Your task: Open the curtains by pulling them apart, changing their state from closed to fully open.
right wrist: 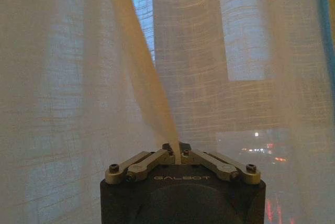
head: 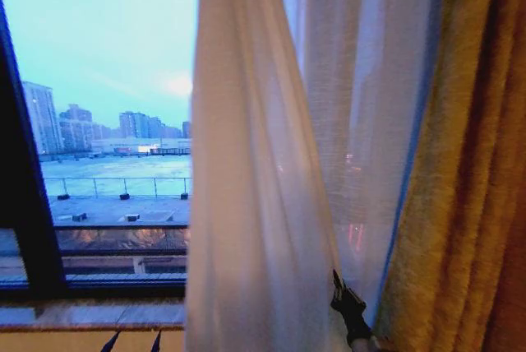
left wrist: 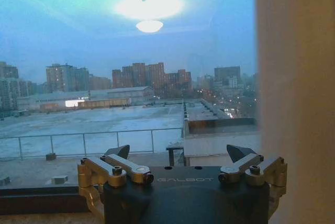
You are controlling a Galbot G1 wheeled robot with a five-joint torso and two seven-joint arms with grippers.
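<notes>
- Right gripper [right wrist: 178, 149], low near the golden-brown drape [head: 460, 204], is pinched closed on a fold of the curtains [head: 271, 187].
- Left gripper [left wrist: 178, 156] spread wide, holding nothing, facing the window [head: 115, 122].
- Sheer white curtains hang gathered right of the bare glass.

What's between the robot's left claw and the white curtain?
Only bare window glass. In the left wrist view the left end effector stands open facing the pane, with the sheer curtain hanging off to one side.

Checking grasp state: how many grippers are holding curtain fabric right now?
1. The right gripper pinches a fold of the sheer curtain; the left gripper is open, facing the bare window.
</notes>
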